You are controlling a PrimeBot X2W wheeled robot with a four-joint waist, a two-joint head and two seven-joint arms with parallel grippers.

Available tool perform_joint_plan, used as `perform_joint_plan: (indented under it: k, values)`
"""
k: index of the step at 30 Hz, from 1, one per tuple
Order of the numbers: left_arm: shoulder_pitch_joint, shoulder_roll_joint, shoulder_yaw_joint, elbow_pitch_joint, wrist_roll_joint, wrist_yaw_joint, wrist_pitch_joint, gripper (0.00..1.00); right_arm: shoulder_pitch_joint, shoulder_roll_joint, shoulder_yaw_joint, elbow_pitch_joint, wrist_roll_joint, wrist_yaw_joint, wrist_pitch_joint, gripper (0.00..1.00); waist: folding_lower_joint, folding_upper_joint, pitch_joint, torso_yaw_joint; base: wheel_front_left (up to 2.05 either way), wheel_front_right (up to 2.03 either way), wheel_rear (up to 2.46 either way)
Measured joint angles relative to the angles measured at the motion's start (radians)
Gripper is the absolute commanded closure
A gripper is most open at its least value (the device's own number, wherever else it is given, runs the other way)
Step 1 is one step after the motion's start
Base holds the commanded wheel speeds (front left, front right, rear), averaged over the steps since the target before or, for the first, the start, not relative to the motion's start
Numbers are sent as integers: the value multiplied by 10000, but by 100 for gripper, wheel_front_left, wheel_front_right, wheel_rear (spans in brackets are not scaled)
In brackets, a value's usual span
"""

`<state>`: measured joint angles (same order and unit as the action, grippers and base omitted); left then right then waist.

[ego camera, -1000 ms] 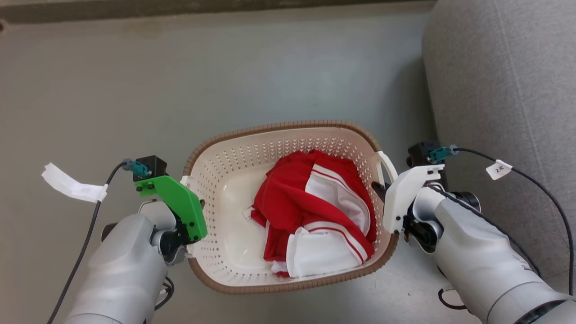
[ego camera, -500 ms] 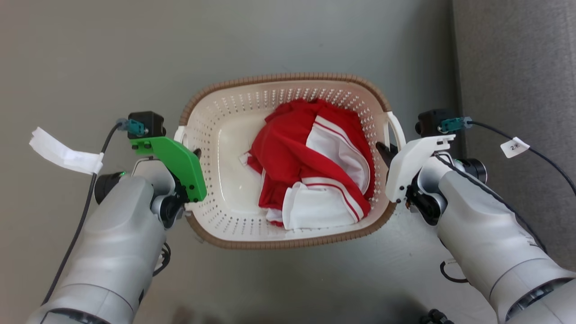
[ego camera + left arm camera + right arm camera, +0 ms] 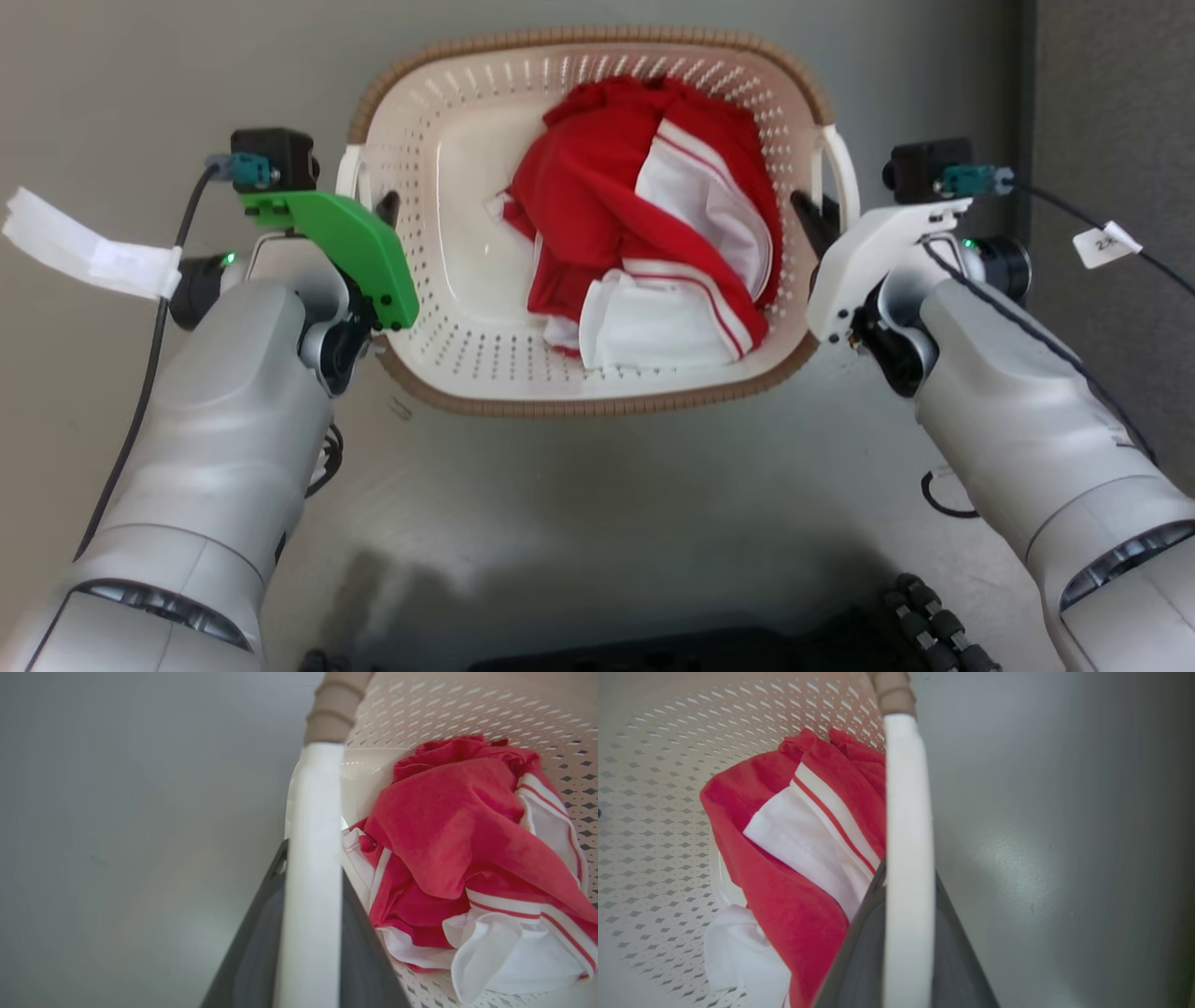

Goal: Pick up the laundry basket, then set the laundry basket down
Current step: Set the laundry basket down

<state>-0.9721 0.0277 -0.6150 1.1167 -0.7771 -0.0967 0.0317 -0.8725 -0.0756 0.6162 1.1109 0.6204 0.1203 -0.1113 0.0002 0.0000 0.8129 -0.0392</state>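
the laundry basket [image 3: 579, 408] should be light: thin perforated plastic carrying one red and white garment [image 3: 644, 215], heaped toward its right side, so the load may sit a little uneven. the walls look stiff enough to keep their shape, though a shell like this probably flexes if it is lifted from one side alone. the natural grip is a side bar on each short end, and that smooth plastic could slide in a loose pinch.

that is where it is taken. the left hand [image 3: 371, 201] is closed on the left handle [image 3: 313, 858], with a dark finger [image 3: 252, 952] on either side of the bar. the right hand [image 3: 822, 219] is closed the same way on the right handle [image 3: 908, 858]. the basket is between the two hands over the grey floor [image 3: 597, 523]; i cannot tell whether it is clear of the floor.

it is cream-white and rounded-rectangular, dotted with small holes, with a brown woven-look rim.
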Motion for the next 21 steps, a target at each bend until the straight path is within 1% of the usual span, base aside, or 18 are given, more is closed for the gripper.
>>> perform_joint_plan:
  k: [8, 17, 21]
  values:
    - [-340, -2, -42, 48, 182, 0, -619, 100, -384, -19, -63, 69, -56, -65, -470, 100, -1, 0, 1005, 109, 0, 0, 0]
    - [-378, -98, -90, 261, 263, -4, -1076, 100, -475, -19, -90, 251, -58, -58, -815, 100, -2, 0, 1537, 232, 0, 0, 0]
    - [-418, -127, -102, 376, 263, -15, -1168, 100, -487, -48, -77, 288, -59, 31, -961, 100, -3, 0, 1596, 272, 0, 0, 0]
